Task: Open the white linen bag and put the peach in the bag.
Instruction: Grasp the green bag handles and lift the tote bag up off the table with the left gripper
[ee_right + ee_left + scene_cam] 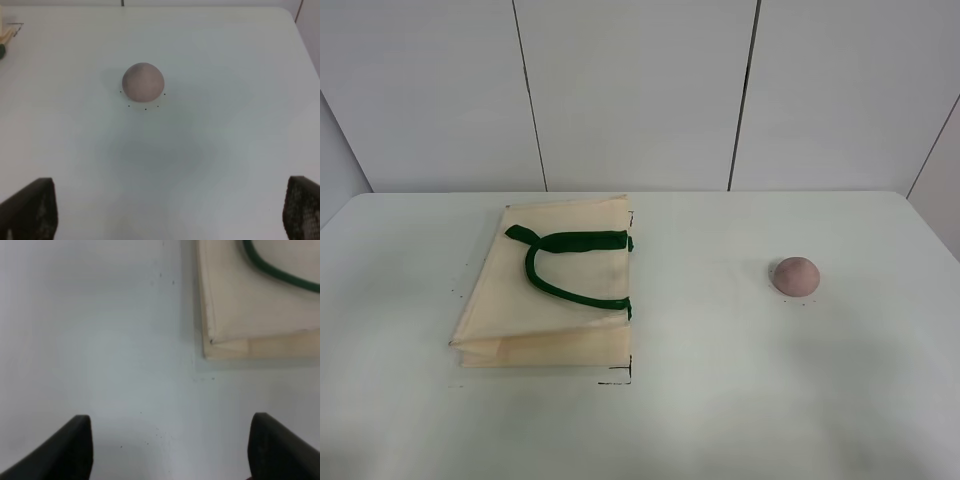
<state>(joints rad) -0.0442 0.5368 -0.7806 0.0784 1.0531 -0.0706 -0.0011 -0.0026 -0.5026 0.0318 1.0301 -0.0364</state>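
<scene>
On the left part of the table (720, 420), the white linen bag (555, 300) is lying flat and closed, and its green handles (575, 242) are resting on top of the cloth. The edge with the handle tabs is facing the middle of the table, so I judge that the mouth is opening toward the fruit. It is probably lying this way so that one arm can lift the upper layer by a handle.

The left gripper (172, 445) is hovering over bare table just beside a corner of the bag and is not touching it. Its jaws are standing wide apart and are holding nothing.

Neither arm is showing in the high view.

Further right, well apart from the bag, the peach (795, 275) is sitting alone on the table. With free space on every side, it is easy to approach. The right gripper (167, 210) is hanging near it, jaws also wide apart and empty, with the peach lying ahead between them. In my judgement, the opening of the bag is not yet begun.
</scene>
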